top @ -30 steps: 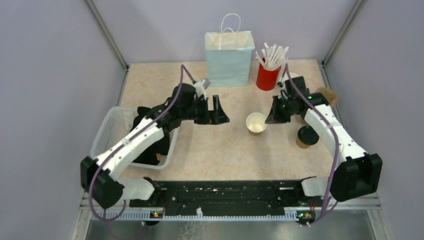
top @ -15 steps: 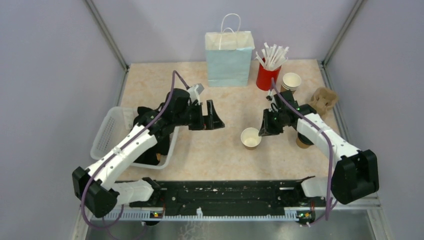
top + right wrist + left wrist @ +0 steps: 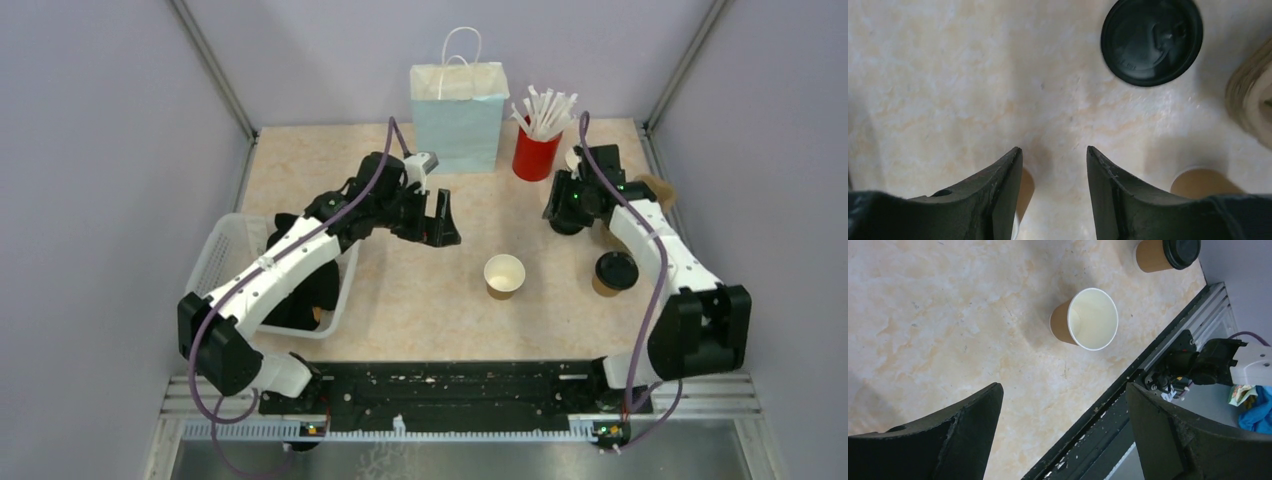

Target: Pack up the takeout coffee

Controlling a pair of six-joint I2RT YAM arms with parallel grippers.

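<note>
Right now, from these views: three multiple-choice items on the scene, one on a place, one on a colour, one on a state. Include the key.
1. Where is the lidless cup?
A. in the white basket
B. on the table between the arms
C. inside the bag

2. The cup holding straws is:
A. red
B. green
C. black

3. The left gripper is:
A. shut on a cup
B. open and empty
C. shut on a lid

Answers:
1 B, the top view shows it upright on bare tabletop.
2 A, its body is red under the white straws.
3 B, its wrist view shows the fingers wide apart with only table between them.
</note>
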